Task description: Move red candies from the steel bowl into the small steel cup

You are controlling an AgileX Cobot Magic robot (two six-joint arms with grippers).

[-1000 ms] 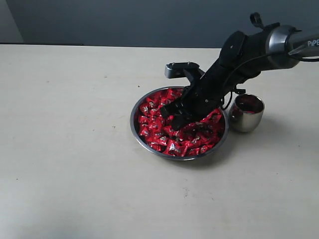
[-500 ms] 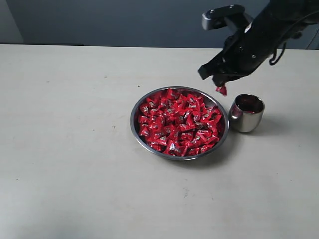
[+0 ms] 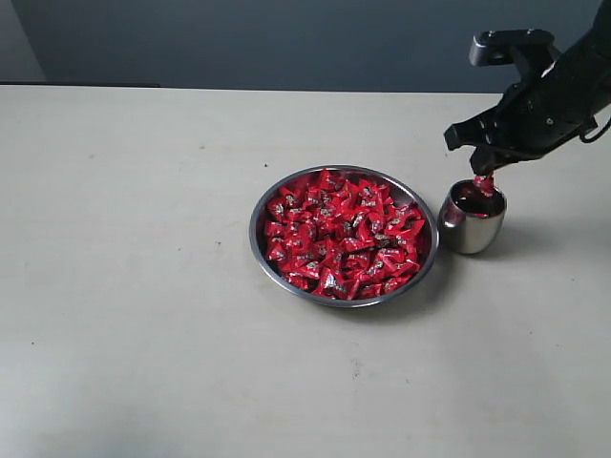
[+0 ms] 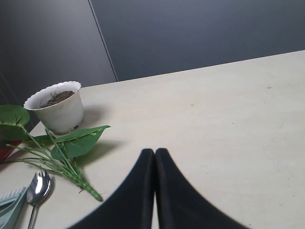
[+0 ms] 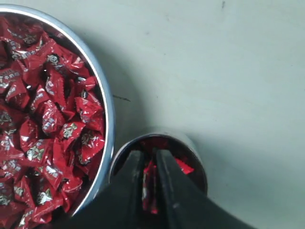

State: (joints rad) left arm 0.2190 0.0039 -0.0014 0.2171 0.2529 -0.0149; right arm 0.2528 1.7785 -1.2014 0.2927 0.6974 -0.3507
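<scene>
The wide steel bowl (image 3: 260,244) (image 5: 107,114) sits mid-table, heaped with red candies (image 3: 342,234) (image 5: 43,124). Just to its right stands the small steel cup (image 3: 468,231) (image 5: 196,151), with some red candy showing inside. My right gripper (image 3: 482,170) (image 5: 149,155) hangs directly over the cup's mouth, just opening to let go of one red candy (image 3: 484,183) (image 5: 150,186) that dangles at the rim. My left gripper (image 4: 155,153) is out of the exterior view; its wrist view shows both fingers pressed together over bare table with nothing between them.
Near the left gripper lie a white flowerpot (image 4: 56,106), a leafy green sprig (image 4: 66,148) and a metal spoon (image 4: 36,191). A dark wall runs behind the table's far edge.
The right gripper rose out of the bowl holding one candy, swung right and came down over the cup. The bowl and cup have stayed put.
</scene>
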